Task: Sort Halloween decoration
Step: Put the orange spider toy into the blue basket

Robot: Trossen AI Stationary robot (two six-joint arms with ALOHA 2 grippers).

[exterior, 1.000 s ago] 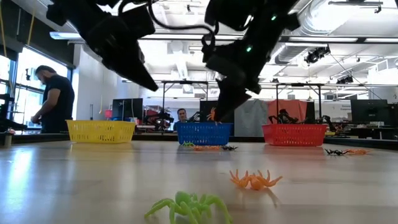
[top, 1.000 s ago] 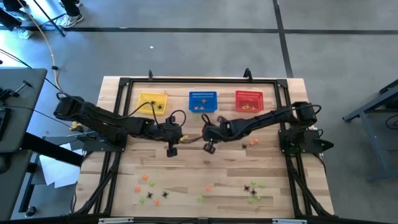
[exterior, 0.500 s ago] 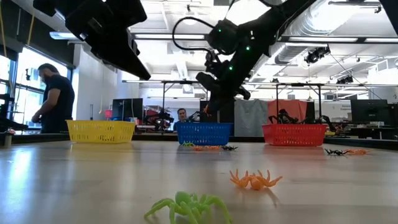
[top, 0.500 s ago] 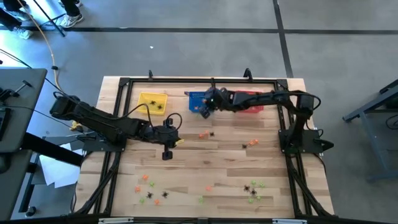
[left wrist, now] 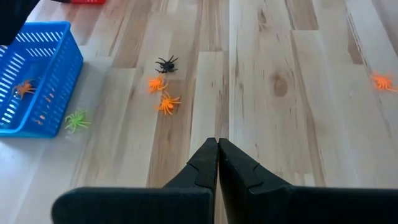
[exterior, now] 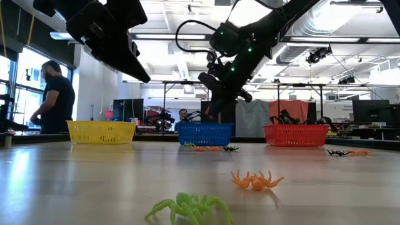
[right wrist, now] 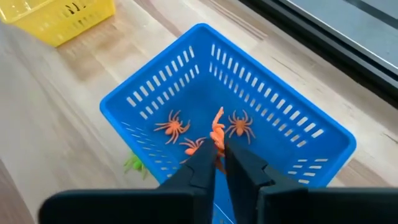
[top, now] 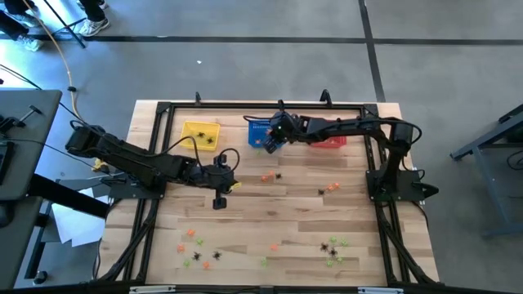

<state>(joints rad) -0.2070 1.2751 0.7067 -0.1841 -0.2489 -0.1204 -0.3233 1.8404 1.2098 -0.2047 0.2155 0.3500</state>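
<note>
Orange spider (right wrist: 217, 132): tiny, light, springy-legged plastic, likely easy to flick away, best pinched at the body. Pinched now at the tips of the right gripper (right wrist: 220, 151), jaws just parting, hanging over the blue basket (right wrist: 323, 155) above three more orange spiders (right wrist: 172, 125). Left gripper (left wrist: 218, 149) closed and empty, hovering mid-table (left wrist: 298, 118), well apart from the loose spiders (left wrist: 166, 103) beside the basket

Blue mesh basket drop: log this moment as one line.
right gripper: above blue mesh basket, orange plastic spider at fingertips | basket: three orange spiders inside | left gripper: shut, empty, mid-table
</note>
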